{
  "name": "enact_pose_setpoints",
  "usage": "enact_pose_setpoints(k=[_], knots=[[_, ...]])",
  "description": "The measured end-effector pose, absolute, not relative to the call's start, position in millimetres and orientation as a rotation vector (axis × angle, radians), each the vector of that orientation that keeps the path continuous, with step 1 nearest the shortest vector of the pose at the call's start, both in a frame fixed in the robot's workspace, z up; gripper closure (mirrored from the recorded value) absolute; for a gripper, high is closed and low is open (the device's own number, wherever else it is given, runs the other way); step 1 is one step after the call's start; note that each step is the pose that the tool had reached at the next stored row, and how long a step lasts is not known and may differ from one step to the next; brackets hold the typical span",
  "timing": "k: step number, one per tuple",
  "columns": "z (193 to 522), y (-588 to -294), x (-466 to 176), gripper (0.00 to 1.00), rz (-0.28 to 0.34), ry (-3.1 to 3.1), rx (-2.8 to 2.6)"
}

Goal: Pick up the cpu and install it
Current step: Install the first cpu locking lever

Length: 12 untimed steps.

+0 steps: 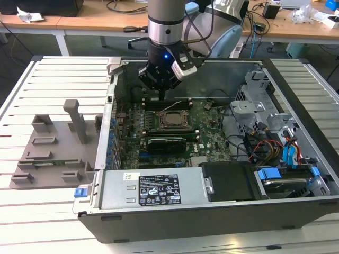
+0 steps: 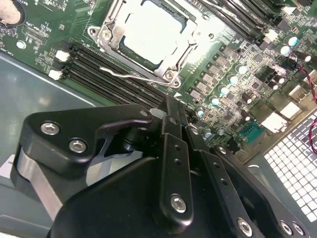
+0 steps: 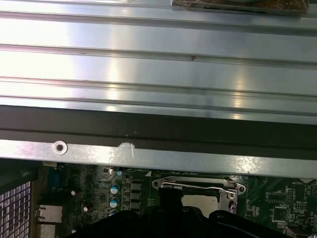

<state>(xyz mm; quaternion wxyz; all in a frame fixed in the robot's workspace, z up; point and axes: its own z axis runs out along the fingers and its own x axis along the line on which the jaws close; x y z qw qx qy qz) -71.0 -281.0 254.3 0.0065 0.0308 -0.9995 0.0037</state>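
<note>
- Arm (image 1: pixel 165 21): silver-grey cylinder, dark band, small blue light.
- Gripper (image 2: pixel 171 116): matte black linkage plates, silver round-head screws, brushed metal base; white camera block beside wrist.

Even overhead room light fills the exterior view, and the slatted pale metal table (image 1: pixel 47 79) looks bright with soft, weak shadows. In the second wrist view the silvery square cpu (image 2: pixel 151 29) is blown out to white glare, while the black metal pincer (image 2: pixel 173 111) close to the lens sits dark and slightly soft. In the first wrist view broad glare streaks the ribbed metal.
</note>
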Motion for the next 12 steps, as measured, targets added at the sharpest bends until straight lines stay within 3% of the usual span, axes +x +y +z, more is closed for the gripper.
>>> enact_pose_setpoints(k=[5, 12], knots=[[254.0, -281.1, -70.8, 0.89, 0.005, -3.127, 0.097], [249.7, -286.7, -71.5, 0.89, -0.055, -3.128, 0.097]])
